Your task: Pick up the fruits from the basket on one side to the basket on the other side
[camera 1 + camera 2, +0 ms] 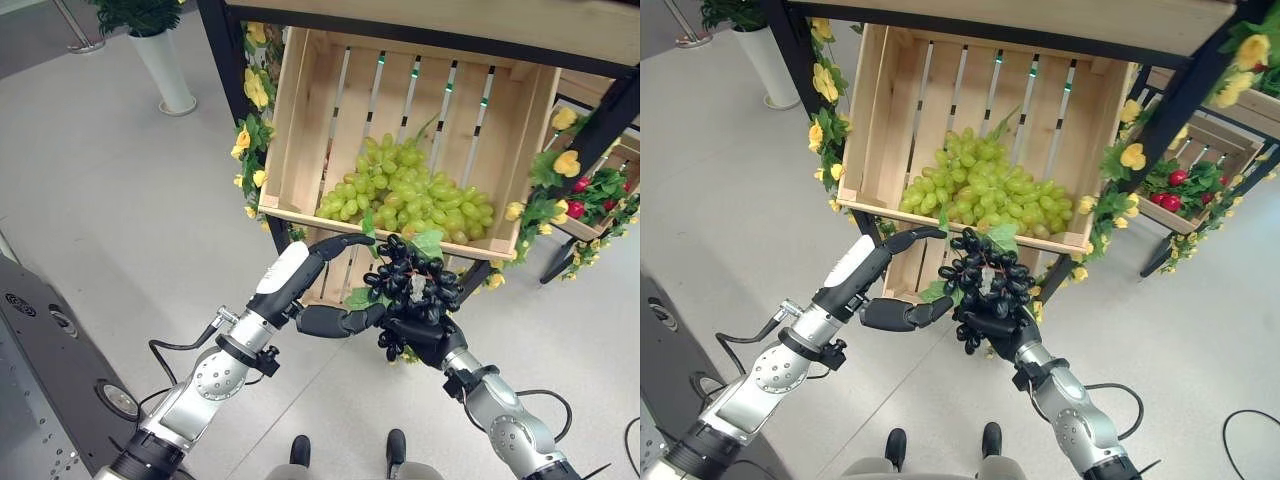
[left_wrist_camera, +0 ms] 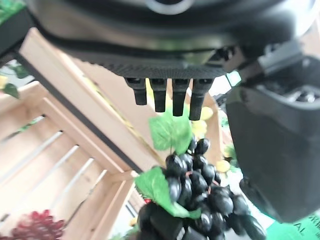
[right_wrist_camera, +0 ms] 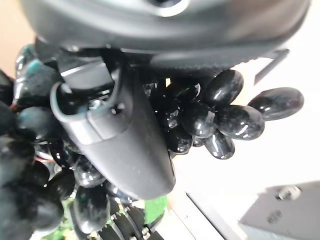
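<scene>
Black grape bunch (image 1: pixel 410 285), with green leaves attached, held up in front of the lower edge of a tilted wooden crate (image 1: pixel 300 130), just below its front board. Right hand (image 1: pixel 425 335) curled round the underside of the bunch, thumb pressed against the berries in the right wrist view, grapes (image 3: pixel 225 115) bulging past it. Left hand (image 1: pixel 335 320) beside the bunch on its left, fingers straight and reaching toward it, thumb spread below; fingertips near or touching the leaves, contact not clear. In the left wrist view, fingers (image 2: pixel 167 95) straight and loose above the bunch (image 2: pixel 200 195), gripping nothing. Green grapes (image 1: pixel 405 195) piled in the crate's lower part. Yellow artificial flowers (image 1: pixel 255 90) along the crate's left post and right side. Second crate (image 1: pixel 1195 160) off to the right with red fruit (image 1: pixel 1170 190) among leaves. White planter (image 1: pixel 165 65) on the floor at far left.
</scene>
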